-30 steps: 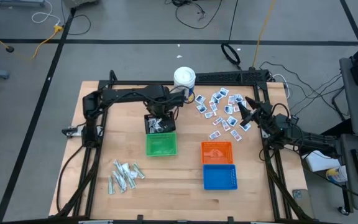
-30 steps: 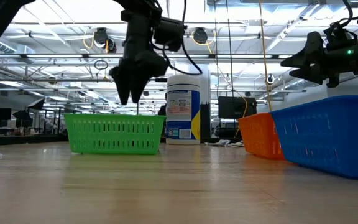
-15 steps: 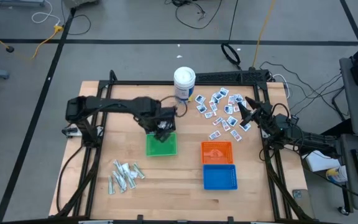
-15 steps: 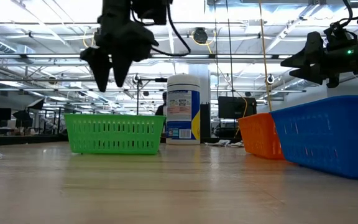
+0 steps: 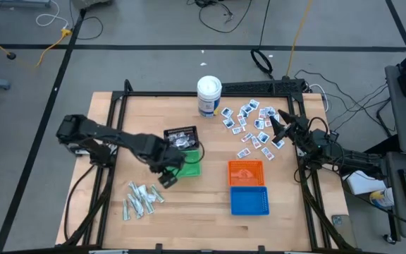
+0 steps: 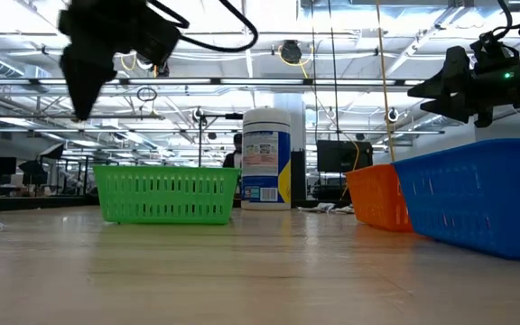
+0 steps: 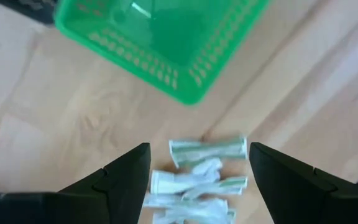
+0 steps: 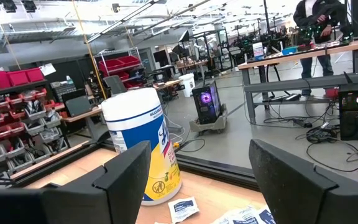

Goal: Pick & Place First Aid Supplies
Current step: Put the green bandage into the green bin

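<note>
The left gripper (image 5: 166, 178) has swung from over the black basket (image 5: 180, 137) past the green basket (image 5: 186, 164), fingers wide and empty, toward the strip packets (image 5: 141, 198). The right gripper (image 5: 277, 128) hovers unchanged, open, above the square packets (image 5: 251, 127).

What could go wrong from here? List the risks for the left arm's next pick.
1. The narrow strips lie heaped and overlapping, so the open left gripper above them may lift several at once, or only nudge the heap.
2. The green basket sits right beside the left gripper's path, so a low carry could clip its rim.
3. The right gripper, open, hangs over the white square packets; a dip could scatter them.
</note>
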Action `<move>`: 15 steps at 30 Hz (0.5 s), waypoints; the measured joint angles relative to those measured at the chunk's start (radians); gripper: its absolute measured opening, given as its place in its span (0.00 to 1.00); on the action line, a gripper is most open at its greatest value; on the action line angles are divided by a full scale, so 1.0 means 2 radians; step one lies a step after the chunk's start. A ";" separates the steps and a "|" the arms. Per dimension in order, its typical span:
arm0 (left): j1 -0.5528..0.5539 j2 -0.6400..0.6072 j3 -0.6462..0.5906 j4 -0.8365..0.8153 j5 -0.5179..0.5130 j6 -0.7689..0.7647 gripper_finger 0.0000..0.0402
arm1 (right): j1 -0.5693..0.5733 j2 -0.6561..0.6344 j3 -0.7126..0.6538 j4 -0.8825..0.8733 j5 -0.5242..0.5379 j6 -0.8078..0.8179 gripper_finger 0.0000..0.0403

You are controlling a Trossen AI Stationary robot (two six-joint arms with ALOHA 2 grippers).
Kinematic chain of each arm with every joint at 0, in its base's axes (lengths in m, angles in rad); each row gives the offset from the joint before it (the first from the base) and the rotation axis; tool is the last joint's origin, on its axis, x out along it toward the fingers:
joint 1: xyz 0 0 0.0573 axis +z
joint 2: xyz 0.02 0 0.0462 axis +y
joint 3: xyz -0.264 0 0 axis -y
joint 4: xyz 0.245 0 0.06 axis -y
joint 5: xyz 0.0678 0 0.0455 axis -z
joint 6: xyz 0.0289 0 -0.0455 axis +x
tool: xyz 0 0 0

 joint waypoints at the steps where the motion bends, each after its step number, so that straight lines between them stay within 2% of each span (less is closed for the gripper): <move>1: -0.007 0.000 -0.001 0.000 0.000 0.003 0.68 | 0.000 0.000 0.000 0.000 0.000 0.000 0.66; 9: -0.055 0.000 -0.002 0.000 0.000 0.076 0.71 | 0.000 0.000 0.000 0.000 0.000 0.000 0.66; 15: -0.083 0.000 -0.002 -0.001 -0.002 0.171 0.68 | 0.000 0.000 0.000 0.000 0.000 0.000 0.66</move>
